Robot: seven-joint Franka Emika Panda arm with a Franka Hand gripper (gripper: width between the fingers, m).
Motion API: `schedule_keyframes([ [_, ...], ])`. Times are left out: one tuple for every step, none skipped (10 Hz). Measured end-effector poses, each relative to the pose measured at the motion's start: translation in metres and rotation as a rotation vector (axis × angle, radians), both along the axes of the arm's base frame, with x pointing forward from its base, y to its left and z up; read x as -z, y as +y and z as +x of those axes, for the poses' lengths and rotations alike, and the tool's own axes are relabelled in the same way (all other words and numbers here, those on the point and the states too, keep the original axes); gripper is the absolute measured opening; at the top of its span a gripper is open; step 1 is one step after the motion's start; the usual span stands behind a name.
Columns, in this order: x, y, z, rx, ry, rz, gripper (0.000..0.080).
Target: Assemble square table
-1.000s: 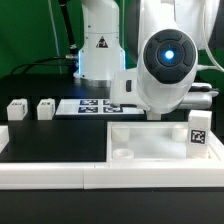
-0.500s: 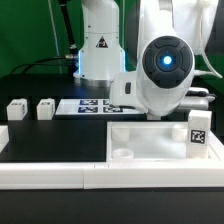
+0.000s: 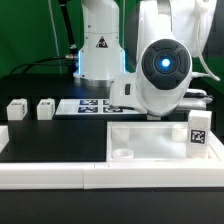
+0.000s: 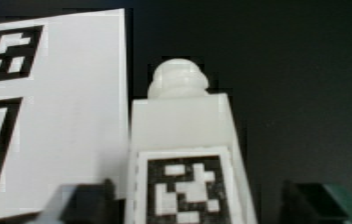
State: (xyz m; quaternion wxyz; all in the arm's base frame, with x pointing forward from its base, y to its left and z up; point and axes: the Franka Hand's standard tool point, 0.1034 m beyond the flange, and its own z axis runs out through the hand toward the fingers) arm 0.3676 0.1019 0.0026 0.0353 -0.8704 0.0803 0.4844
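Note:
The square table slab (image 3: 150, 140) lies white and rimmed at the exterior view's front right, with round corner sockets and a tag (image 3: 198, 133) on its right. Two white legs (image 3: 16, 109) (image 3: 45, 108) lie end-on at the left. In the wrist view a third leg (image 4: 187, 150) lies on the black table, tag up, its knobbed end pointing away. My gripper (image 4: 199, 205) straddles it, with one dark finger (image 4: 88, 205) close to one side and the other finger (image 4: 319, 200) a little off the opposite side. In the exterior view the arm's round head (image 3: 163, 65) hides the fingers and most of this leg.
The marker board (image 3: 95, 105) lies flat behind the slab and shows beside the leg as the marker board (image 4: 57, 90) in the wrist view. A long low white border wall (image 3: 60, 170) runs along the front. The robot's base (image 3: 98, 45) stands at the back.
The arm's head has sunk slightly toward the table. The slab and the two lying legs have not moved.

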Motion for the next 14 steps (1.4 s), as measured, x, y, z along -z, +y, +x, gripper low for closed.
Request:
schedule_keyframes([
  [0.0,0.0,0.0,0.001,0.0,0.0,0.0406],
  [0.0,-0.001,0.0,0.002,0.0,0.0,0.0285],
  [0.0,-0.001,0.0,0.002,0.0,0.0,0.0285],
  [0.0,-0.001,0.0,0.003,0.0,0.0,0.0285],
  [0.0,-0.001,0.0,0.004,0.0,0.0,0.0285],
  [0.0,-0.002,0.0,0.004,0.0,0.0,0.0285],
  [0.0,-0.002,0.001,0.005,0.0,0.0,0.0285],
  [0.0,-0.002,0.001,0.006,0.0,0.0,0.0285],
  [-0.003,-0.004,0.002,0.006,0.006,0.006,0.0287],
  [-0.031,-0.013,0.013,0.012,0.024,0.037,0.0287],
  [-0.058,-0.026,0.026,0.037,0.009,0.048,0.0287],
  [-0.079,-0.036,0.031,0.056,0.01,0.054,0.0287],
  [-0.095,-0.04,0.039,0.066,-0.015,0.057,0.0287],
  [-0.097,-0.042,0.041,0.076,-0.024,0.051,0.0287],
])
